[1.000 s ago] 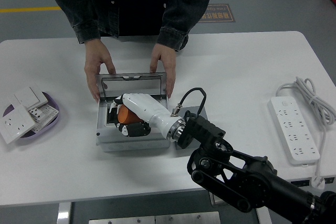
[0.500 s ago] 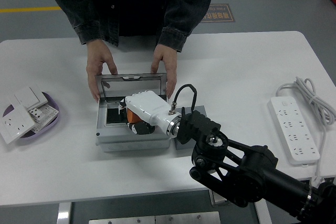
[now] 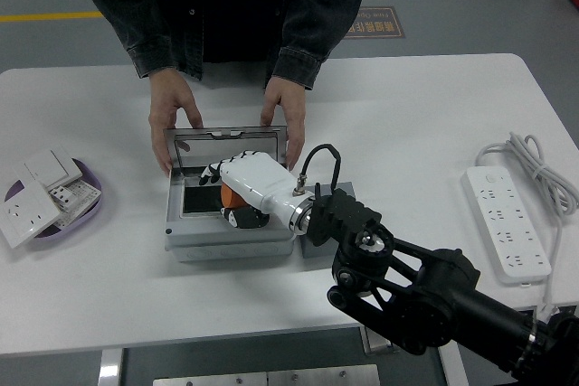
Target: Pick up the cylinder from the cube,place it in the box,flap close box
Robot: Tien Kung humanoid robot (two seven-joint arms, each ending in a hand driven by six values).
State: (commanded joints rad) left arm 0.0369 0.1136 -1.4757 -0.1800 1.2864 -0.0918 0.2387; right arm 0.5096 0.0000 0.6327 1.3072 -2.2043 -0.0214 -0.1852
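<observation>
A grey metal box (image 3: 194, 240) sits in the middle of the table with its lid (image 3: 226, 144) standing open at the back. My right hand (image 3: 237, 196), white with black fingers, is over the box's dark opening and is opening around an orange cylinder (image 3: 232, 196). A person's two hands (image 3: 172, 115) hold the lid's upper corners from the far side. The cube is mostly hidden behind my right forearm; a grey edge (image 3: 312, 250) shows right of the box. My left hand is out of view.
A purple plate (image 3: 90, 205) with several white switch plates lies at the left edge. A white power strip (image 3: 507, 223) with its coiled cable lies at the right. My black right arm (image 3: 416, 296) crosses the table's near right part.
My right hand with the orange cylinder has shifted right and slightly back over the box opening, and the wrist has turned. The person's hands still hold the lid.
</observation>
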